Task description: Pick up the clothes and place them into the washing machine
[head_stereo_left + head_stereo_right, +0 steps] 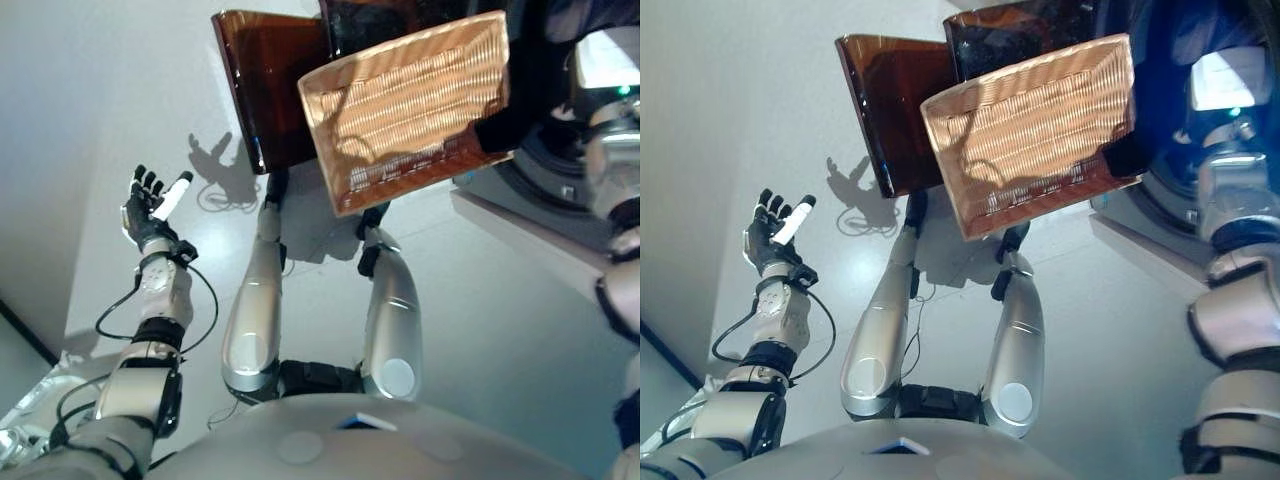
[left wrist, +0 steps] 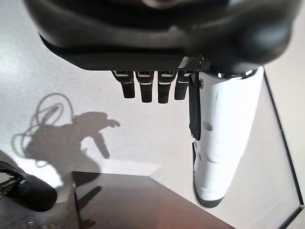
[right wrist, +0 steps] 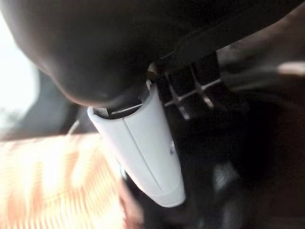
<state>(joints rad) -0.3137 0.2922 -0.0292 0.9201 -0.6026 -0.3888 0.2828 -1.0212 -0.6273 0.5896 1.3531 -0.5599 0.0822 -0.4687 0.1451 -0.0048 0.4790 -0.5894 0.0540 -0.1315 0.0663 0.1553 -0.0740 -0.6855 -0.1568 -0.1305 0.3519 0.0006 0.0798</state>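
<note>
We saw open floor all around the left hand, which hung with straight fingers well apart from everything, so it had free passage on every side. A woven basket stood at an angle just beside the washing machine, with a brown translucent bin behind it. Together they crowded the approach on the right, where the right hand sat close against dark surfaces.

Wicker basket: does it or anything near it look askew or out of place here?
Yes. The wicker basket is turned at an angle, its open side facing the camera, and no clothes show inside it. It overlaps a brown translucent bin standing behind it. The right hand is past the basket, at the washing machine; the left hand hangs open and idle over the floor.
</note>
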